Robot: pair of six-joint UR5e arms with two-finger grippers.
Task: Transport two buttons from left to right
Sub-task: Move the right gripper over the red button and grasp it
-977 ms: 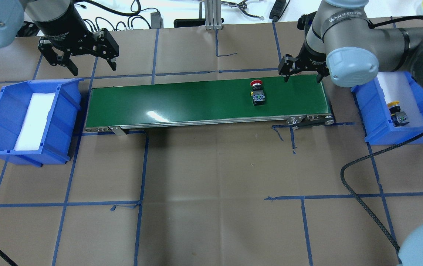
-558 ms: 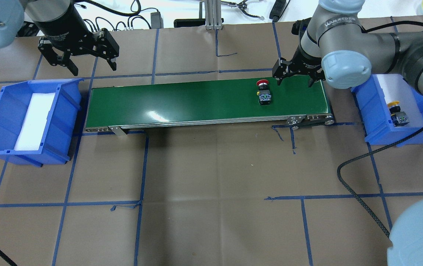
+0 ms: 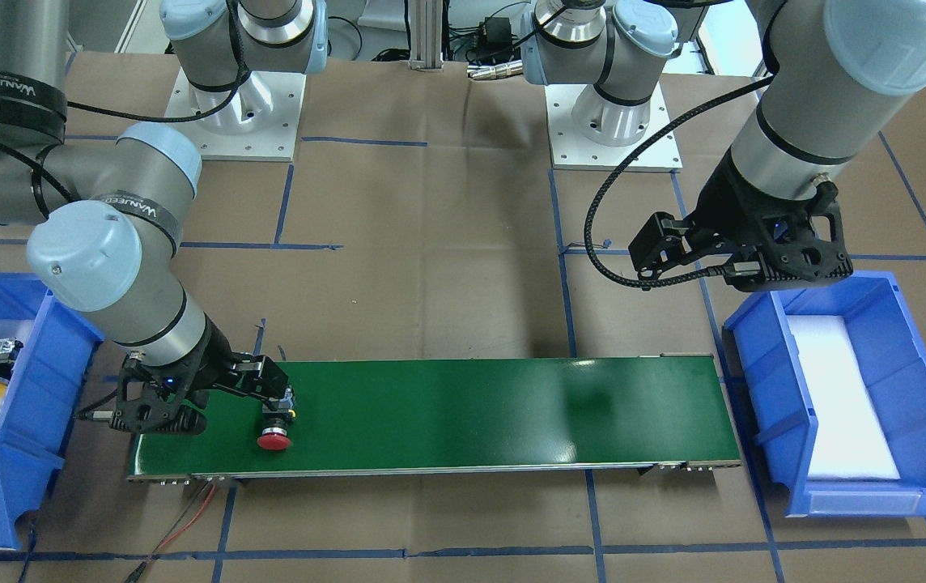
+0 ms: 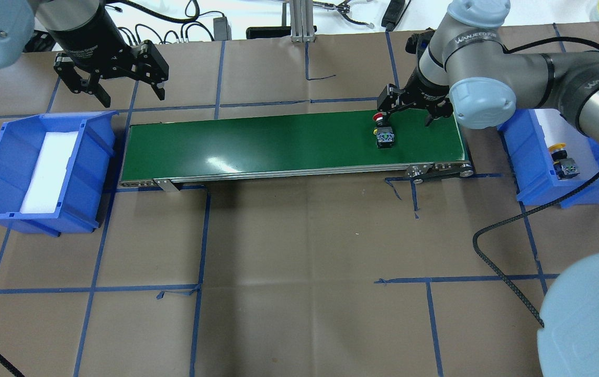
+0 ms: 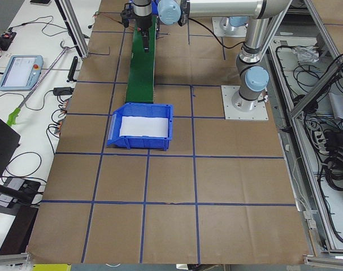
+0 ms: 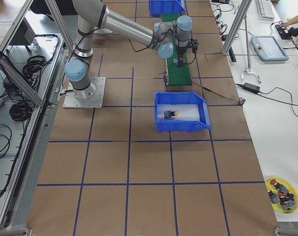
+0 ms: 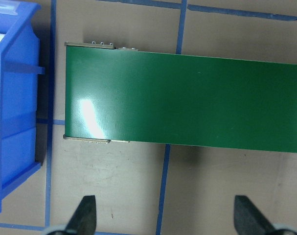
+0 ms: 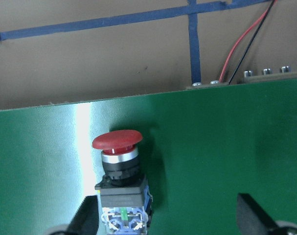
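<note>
Red button (image 4: 385,137) rode the belt (image 4: 278,141) toward the right gripper (image 4: 405,116) over the last second while the gripper swung in to meet it. It now lies on the belt between the wide-spread fingers, close to one and well apart from the other, not gripped yet. Yellow button (image 4: 560,153) sits in the bin (image 4: 527,170) beyond the gripper. Left gripper (image 4: 132,97) is wide too, holding nothing. Likely next: centre, close, lift, for the last transfer
</note>
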